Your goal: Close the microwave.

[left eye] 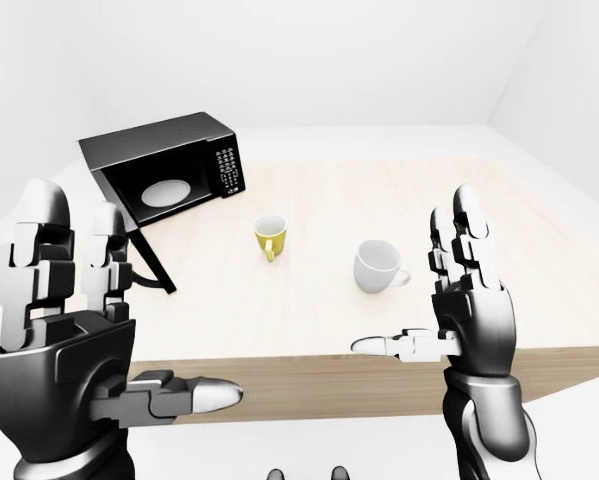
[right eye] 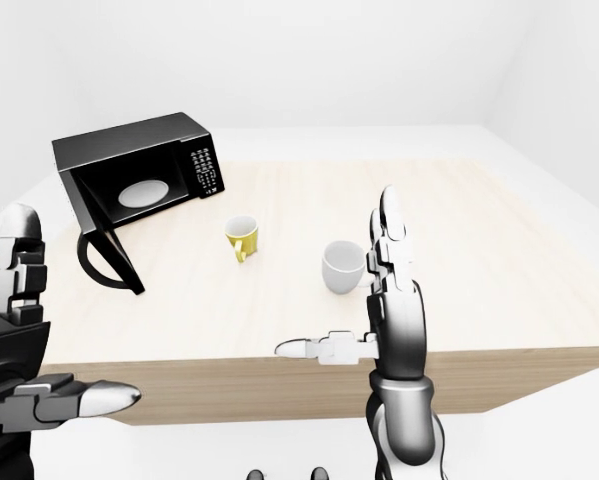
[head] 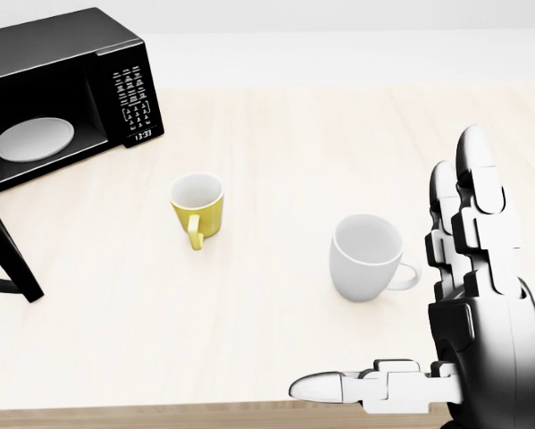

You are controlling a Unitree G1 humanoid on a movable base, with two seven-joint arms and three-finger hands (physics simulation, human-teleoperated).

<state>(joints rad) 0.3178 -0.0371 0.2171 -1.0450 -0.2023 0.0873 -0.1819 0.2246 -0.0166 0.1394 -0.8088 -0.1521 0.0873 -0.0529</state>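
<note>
Microwave [left eye: 169, 170] door ajar, both hands empty.

Open microwave [right eye: 139, 175], door [right eye: 104, 235] swung out

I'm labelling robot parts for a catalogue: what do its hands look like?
Both the left hand and right hand have glossy black palms and wrists, three chunky segmented fingers in silver-white links with black joints, and rounded pale tips. No cables or markings show.
</note>
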